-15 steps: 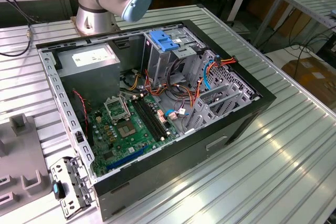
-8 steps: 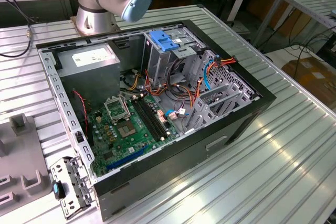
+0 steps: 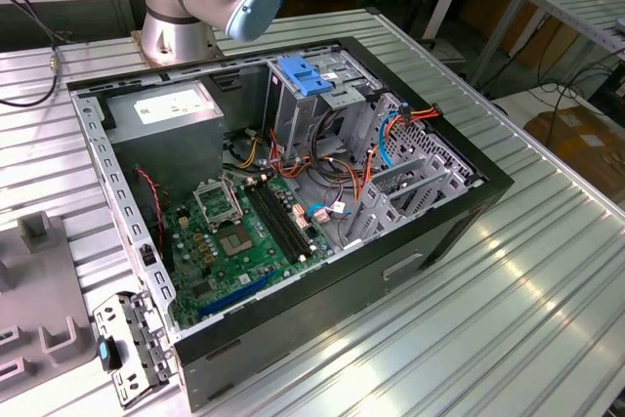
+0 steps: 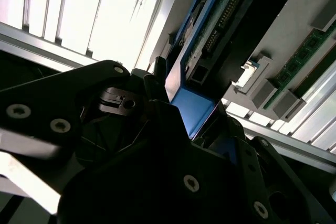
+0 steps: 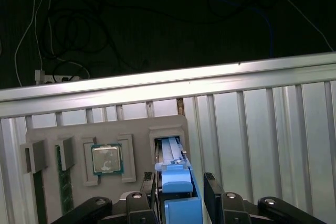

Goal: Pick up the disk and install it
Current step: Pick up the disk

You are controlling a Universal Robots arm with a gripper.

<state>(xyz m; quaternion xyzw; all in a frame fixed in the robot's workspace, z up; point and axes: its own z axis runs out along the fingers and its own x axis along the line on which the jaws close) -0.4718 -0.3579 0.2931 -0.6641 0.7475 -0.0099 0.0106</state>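
The disk (image 5: 177, 174) stands on its narrow edge in a slot of the grey holder tray (image 5: 137, 129), which lies on the ribbed metal tabletop (image 3: 508, 319) beside the open computer case (image 3: 488, 185). I think it is kept upright like this so that its two broad sides are free and can be taken from above. The claw (image 5: 180, 195) sits astride the disk, one side of it at each broad face. Whether it is already clenched on the disk or only placed closely around it, I cannot tell. The edge of the disk that faces the first wrist view carries a light-blue plastic rail with a paler clip. In the second wrist view the blue rail (image 4: 191, 108) runs beside a strip of dark circuit board. In the same tray a processor chip (image 5: 107, 159) and a memory stick (image 5: 64, 192) lie in their own recesses. The case lies on its side without cover, probably so that its drive cage with the blue bracket (image 3: 305, 75) can be reached from above.
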